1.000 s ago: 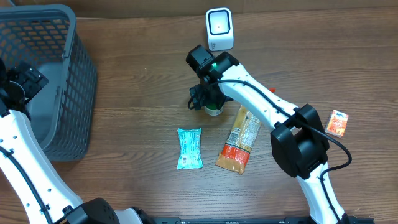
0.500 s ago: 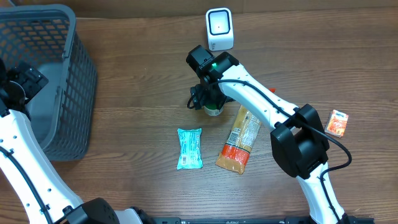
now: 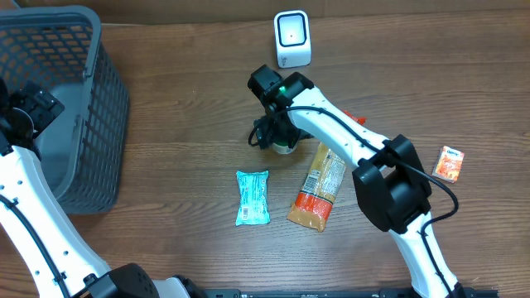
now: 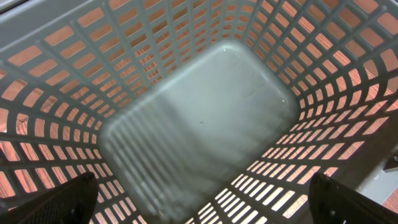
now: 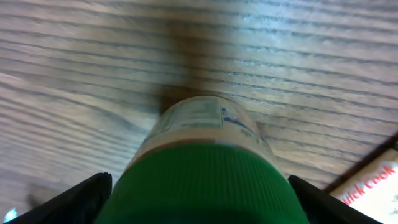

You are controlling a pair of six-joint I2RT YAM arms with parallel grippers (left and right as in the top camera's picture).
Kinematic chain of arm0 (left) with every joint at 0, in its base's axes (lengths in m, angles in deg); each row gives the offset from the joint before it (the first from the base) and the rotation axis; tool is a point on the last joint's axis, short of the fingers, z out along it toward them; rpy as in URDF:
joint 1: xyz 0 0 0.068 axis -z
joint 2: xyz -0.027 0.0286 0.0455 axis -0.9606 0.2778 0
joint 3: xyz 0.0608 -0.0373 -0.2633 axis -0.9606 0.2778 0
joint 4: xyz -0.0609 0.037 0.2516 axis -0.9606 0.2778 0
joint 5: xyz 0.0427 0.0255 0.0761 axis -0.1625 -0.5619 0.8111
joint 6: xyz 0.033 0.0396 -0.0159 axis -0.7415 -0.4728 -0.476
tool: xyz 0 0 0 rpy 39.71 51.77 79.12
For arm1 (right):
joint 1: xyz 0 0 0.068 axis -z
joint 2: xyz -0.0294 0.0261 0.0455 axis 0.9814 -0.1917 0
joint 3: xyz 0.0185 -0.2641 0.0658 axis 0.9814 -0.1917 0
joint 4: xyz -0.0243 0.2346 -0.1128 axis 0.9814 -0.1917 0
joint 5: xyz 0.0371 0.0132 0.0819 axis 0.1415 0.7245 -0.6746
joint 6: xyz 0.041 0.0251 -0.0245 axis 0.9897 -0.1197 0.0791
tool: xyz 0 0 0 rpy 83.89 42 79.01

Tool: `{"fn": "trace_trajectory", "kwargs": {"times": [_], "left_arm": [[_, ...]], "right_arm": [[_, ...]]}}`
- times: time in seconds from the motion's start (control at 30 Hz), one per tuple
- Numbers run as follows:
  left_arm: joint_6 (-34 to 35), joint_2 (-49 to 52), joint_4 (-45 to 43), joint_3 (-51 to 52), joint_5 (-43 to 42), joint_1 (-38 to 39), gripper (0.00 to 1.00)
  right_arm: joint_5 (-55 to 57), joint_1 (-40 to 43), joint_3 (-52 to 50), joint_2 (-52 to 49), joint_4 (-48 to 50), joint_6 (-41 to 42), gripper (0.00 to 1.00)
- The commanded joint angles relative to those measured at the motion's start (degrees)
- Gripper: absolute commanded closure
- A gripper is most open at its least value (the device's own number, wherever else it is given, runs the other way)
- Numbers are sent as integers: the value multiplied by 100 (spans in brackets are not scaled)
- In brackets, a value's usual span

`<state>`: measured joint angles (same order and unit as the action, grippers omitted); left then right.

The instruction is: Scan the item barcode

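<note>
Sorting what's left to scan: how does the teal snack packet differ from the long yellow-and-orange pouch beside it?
Colour: the teal packet is mostly blue-green; the yellow-and-orange pouch is yellow with an orange-red lower end. Size: the pouch is clearly longer than the packet. Pose: the packet runs almost straight top to bottom in the overhead view; the pouch slants. Both lie flat on the wooden table.

Green-capped bottle (image 5: 202, 168) on wooden table (image 5: 74, 62), fingers (image 5: 74, 202) flanking it (spread wide), packet (image 5: 373, 190) corner at right

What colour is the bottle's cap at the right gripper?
Green cap, clearest in the right wrist view.
</note>
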<state>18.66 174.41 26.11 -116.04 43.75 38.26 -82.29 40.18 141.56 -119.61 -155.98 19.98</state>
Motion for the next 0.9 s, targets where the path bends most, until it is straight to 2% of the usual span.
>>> {"fn": "trace_trajectory", "kwargs": {"times": [0.0, 0.13, 0.33, 0.87], "left_arm": [[74, 28, 4, -140, 31, 39, 0], [74, 28, 4, -140, 28, 39, 0], [74, 28, 4, -140, 28, 39, 0], [74, 28, 4, -140, 28, 39, 0]], "right_arm": [[52, -17, -22, -160, 44, 35, 9], [55, -17, -22, -188, 68, 35, 11], [55, -17, -22, -197, 31, 35, 20], [55, -17, -155, -240, 101, 35, 21]]}}
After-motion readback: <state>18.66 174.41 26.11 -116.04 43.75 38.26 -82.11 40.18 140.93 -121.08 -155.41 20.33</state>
